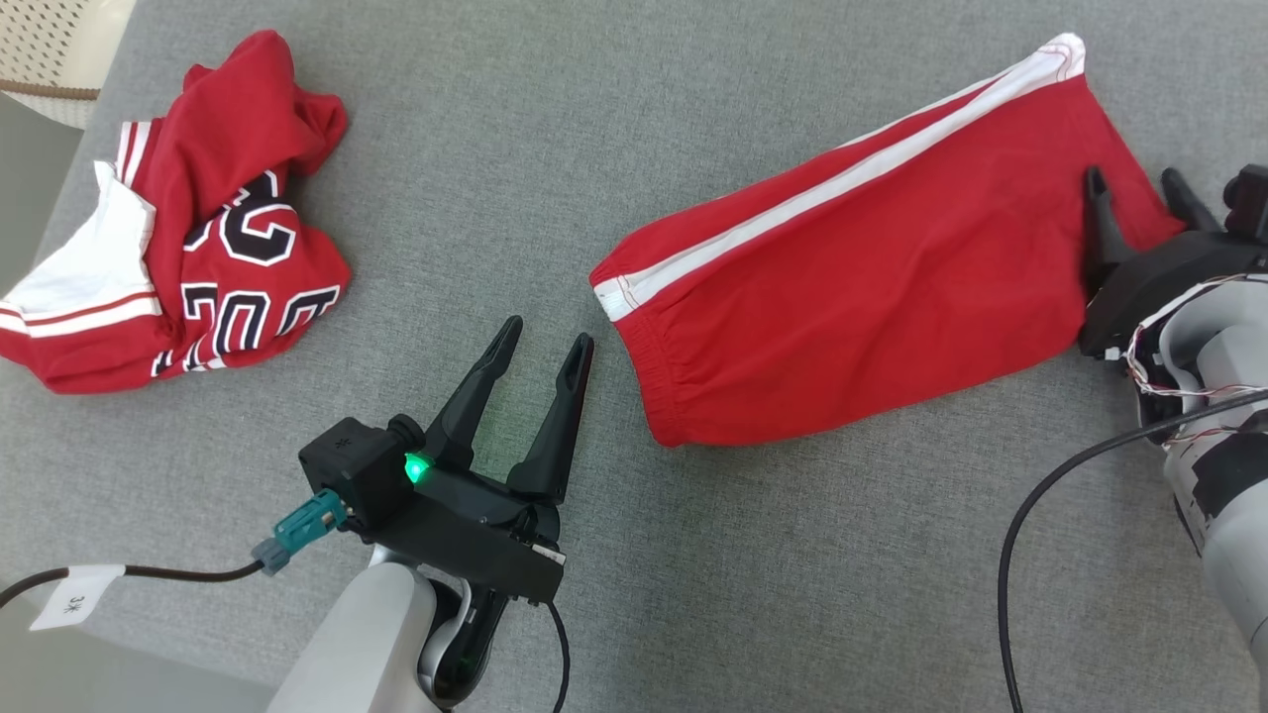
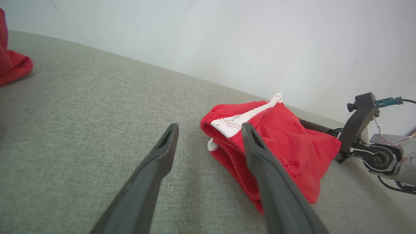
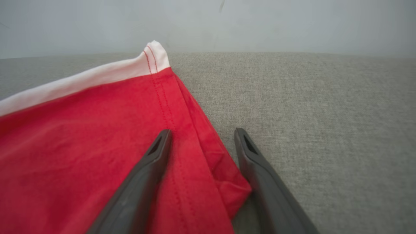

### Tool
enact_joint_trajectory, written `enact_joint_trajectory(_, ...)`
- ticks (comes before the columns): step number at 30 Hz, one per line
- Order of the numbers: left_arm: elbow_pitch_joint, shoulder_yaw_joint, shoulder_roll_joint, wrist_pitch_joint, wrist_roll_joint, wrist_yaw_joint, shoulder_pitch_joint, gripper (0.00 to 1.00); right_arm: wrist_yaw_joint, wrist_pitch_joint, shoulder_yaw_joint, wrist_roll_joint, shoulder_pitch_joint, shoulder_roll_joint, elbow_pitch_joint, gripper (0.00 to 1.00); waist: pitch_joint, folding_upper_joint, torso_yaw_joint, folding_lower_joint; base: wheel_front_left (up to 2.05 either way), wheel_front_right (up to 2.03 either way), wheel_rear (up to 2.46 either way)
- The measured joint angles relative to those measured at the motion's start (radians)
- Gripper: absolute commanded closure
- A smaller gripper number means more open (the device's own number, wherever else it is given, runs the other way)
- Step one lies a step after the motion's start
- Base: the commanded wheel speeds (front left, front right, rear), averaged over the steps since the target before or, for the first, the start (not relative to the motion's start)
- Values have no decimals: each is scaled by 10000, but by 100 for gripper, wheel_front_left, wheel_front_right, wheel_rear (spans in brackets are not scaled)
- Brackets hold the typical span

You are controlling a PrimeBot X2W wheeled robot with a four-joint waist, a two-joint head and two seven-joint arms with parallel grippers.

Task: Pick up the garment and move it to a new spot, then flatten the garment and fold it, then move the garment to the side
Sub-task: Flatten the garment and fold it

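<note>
The garment (image 1: pixel 872 287) is a pair of red shorts with a white side stripe, folded lengthwise and lying flat on the grey surface at centre right. Its elastic waistband (image 2: pixel 227 143) faces my left gripper (image 1: pixel 548 342), which stands open just left of it, apart from the cloth. My right gripper (image 1: pixel 1134 186) is open at the hem end. In the right wrist view its left finger (image 3: pixel 152 162) rests over the red cloth (image 3: pixel 97 146) and the right finger (image 3: pixel 253 162) lies beside the hem's corner, so the jaws straddle the edge without pinching it.
A crumpled red jersey (image 1: pixel 188 228) with white trim and black numerals lies at the far left. Grey fabric surface (image 1: pixel 555 129) spreads between and in front of the two garments. A black cable (image 1: pixel 1050 505) hangs by the right arm. A pale wall (image 2: pixel 260 39) lies behind.
</note>
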Motion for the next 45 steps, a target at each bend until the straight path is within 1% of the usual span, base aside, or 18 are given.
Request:
enact_joint_trajectory(2, 13, 2, 0, 0, 2, 0, 14, 0, 0, 75, 196, 242, -14, 23, 86, 87, -64, 0, -4, 0, 0, 0, 0)
enact_joint_trajectory(3, 23, 8, 0, 0, 10, 0, 22, 0, 0, 125, 288, 345, -13, 38, 115, 100, -97, 0, -11, 0, 0, 0, 0)
enact_joint_trajectory(11, 182, 59, 0, 0, 65, 0, 216, 0, 10, 25, 895, 1074, 158, 107, 203, 100, -414, 1, -161, 3, 0, 0, 0)
enact_joint_trajectory(20, 378, 184, -8, 0, 142, 0, 510, 0, 10, -378, 978, 2117, 914, 123, 27, 100, -943, 1, -479, 2, 0, 0, 0)
enact_joint_trajectory(25, 491, 282, -2, 0, 182, 0, 681, 0, 8, -408, 965, 2443, 1400, 132, -146, 100, -1239, 1, -739, 2, 0, 0, 0)
enact_joint_trajectory(29, 625, 512, -2, 0, 245, 0, 853, 0, 8, -424, 811, 2683, 1815, 153, -449, 100, -1539, 1, -1064, 2, 0, 0, 0)
enact_joint_trajectory(35, 757, 782, -2, 0, 341, 0, 1244, 0, 8, -433, 441, 2704, 2774, 297, -871, 100, -2125, 1, -1545, 1, 0, 0, 0)
enact_joint_trajectory(45, 876, 1064, -2, 0, 376, 0, 1993, 0, 10, -433, -115, 2537, 3949, 311, -874, 100, -3222, 1, -2190, -1, 0, 0, 0)
